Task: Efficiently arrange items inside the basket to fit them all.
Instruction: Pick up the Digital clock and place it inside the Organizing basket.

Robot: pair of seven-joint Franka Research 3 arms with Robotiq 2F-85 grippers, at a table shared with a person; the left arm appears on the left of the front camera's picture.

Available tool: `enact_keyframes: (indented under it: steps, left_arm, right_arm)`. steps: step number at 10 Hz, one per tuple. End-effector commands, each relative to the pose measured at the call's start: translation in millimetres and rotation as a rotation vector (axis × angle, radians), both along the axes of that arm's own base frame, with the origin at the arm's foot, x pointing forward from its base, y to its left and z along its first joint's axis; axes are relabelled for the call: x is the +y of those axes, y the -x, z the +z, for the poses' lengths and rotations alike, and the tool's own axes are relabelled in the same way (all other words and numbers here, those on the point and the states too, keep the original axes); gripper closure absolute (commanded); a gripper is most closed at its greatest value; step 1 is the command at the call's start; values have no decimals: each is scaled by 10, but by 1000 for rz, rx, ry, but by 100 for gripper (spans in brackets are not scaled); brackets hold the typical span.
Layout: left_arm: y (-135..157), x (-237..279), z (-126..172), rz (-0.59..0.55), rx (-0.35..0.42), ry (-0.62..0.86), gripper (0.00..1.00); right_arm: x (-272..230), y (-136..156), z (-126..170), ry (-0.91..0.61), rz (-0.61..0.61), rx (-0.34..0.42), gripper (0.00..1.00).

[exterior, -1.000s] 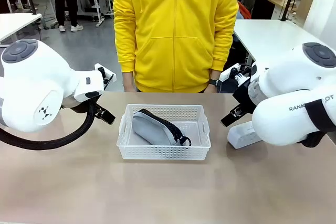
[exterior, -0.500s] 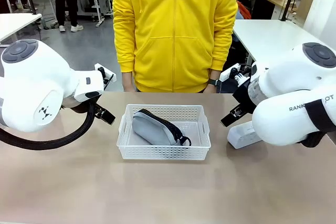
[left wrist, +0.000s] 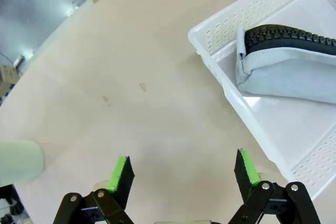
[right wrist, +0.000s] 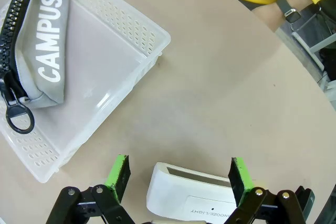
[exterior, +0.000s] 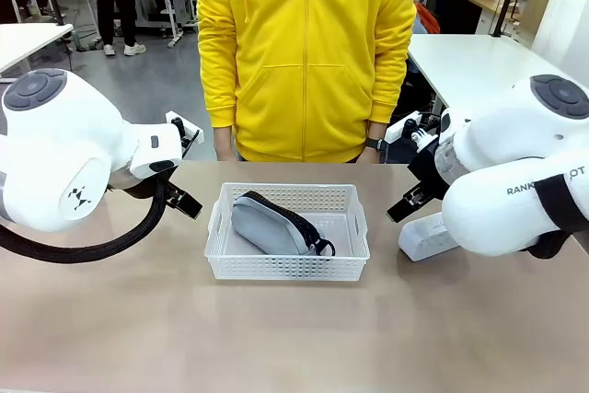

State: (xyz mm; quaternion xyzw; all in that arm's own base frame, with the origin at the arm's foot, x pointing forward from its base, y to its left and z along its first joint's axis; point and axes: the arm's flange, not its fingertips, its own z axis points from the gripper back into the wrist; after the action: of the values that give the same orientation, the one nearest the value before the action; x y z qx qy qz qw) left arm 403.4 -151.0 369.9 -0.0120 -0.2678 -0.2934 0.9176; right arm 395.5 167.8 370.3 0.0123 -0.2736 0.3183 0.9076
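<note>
The pouch [exterior: 274, 225] is lying in the basket [exterior: 285, 268], the box [exterior: 425, 238] and cup [left wrist: 18, 162] are waiting outside it, and the left end effector [left wrist: 184, 174] and right end effector [right wrist: 178, 177] are hanging released.

Robotics lab — white left arm [exterior: 55, 149] + right arm [exterior: 515, 172] at shared table [exterior: 294, 338], more white worktables [exterior: 479, 62] in bkgd.

Bright, even light, seemingly from overhead, leaves only soft, faint shadows under the basket [exterior: 287, 269] on the desk [exterior: 276, 338]. A mild sheen shows on the basket floor in the right wrist view. Both wrist views bow at their edges; the front view is sharp.
</note>
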Motion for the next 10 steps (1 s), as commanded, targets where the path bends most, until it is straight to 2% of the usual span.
enact_keyframes:
  steps: [1,3,5,6,7,8,9,10]
  left_arm:
    - [1,-1,1,-1,-1,0,0]
    - [81,-9,98,-38,-8,40,0]
    - [325,93,446,-104,4,141,0]
    - [422,201,650,-36,39,241,0]
    - [526,321,825,8,114,321,0]
    - [635,465,948,6,175,385,0]
    - [691,683,1062,54,183,450,0]
    - [780,948,1188,29,195,572,0]
  right_arm:
    - [-1,0,1,-1,-1,0,0]
    - [-15,55,83,-6,-2,6,0]
    - [-170,238,399,-123,-9,55,0]
    - [-324,340,602,-254,-1,150,0]
    - [-449,369,856,-488,-204,254,0]
    - [-683,481,1009,-626,-179,304,0]
    - [-1017,571,1141,-774,-105,379,0]
    - [-1322,651,1241,-864,-92,407,0]
